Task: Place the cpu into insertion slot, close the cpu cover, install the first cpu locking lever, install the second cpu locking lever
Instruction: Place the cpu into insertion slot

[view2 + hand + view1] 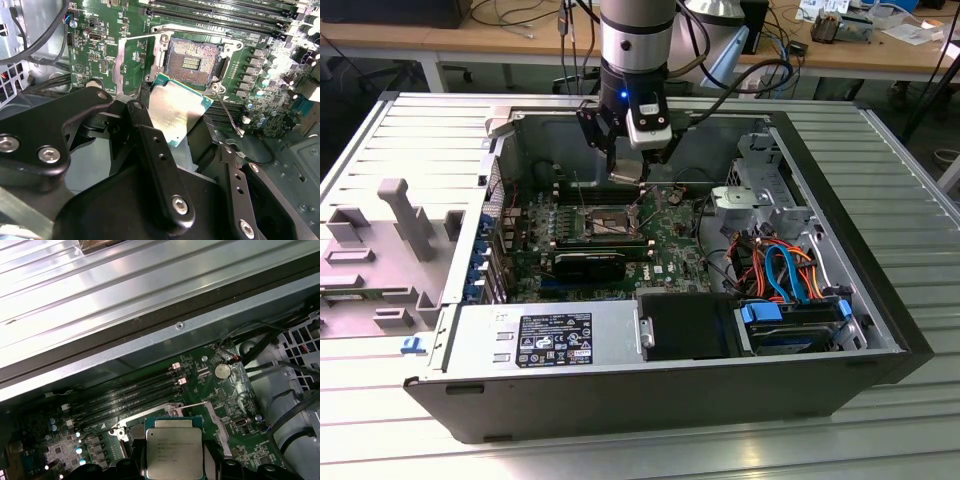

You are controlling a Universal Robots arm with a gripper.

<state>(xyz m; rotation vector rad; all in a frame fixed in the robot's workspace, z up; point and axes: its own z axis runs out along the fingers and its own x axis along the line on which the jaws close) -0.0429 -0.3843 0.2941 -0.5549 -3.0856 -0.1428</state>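
The step in hand is the first one, placing the cpu. The hand (pixel 175 122) is closed on the cpu (pixel 172 107), with its dark fingers (pixel 137 117) pressing on opposite edges of the chip and the dull metal top facing the wrist cameras. In the exterior view the hand (pixel 628 172) reaches down into the open computer case (pixel 880 335), which lies on its side on the slatted metal desk (pixel 910 200). The hand hangs over the green motherboard (pixel 675 228), close above the insertion slot (pixel 610 220).

The second wrist view shows the insertion slot (pixel 192 57) bare, with its field of contacts uncovered and nothing seated in it. The cpu is near it but apart from it, so the chip is not yet in the recess. The cpu cover (pixel 120 65) stands swung open along one side of the socket. A thin wire locking lever (pixel 228 116) sticks out free on the other side, unlatched. The long black memory slots (pixel 215 12) run just beyond the socket. In the first wrist view the cpu (pixel 173 447) sits in front of the socket frame, and the silver cover plate (pixel 215 425) is beside it.

By my judgement, seating the chip calls for squaring its edges with the metal rim and holding it level. It should go straight down with very little force, since the contacts look delicate and a skewed entry could bend them. The open cover and the free lever must also stay out of its way. Whether the chip is square to the recess now, I cannot tell.
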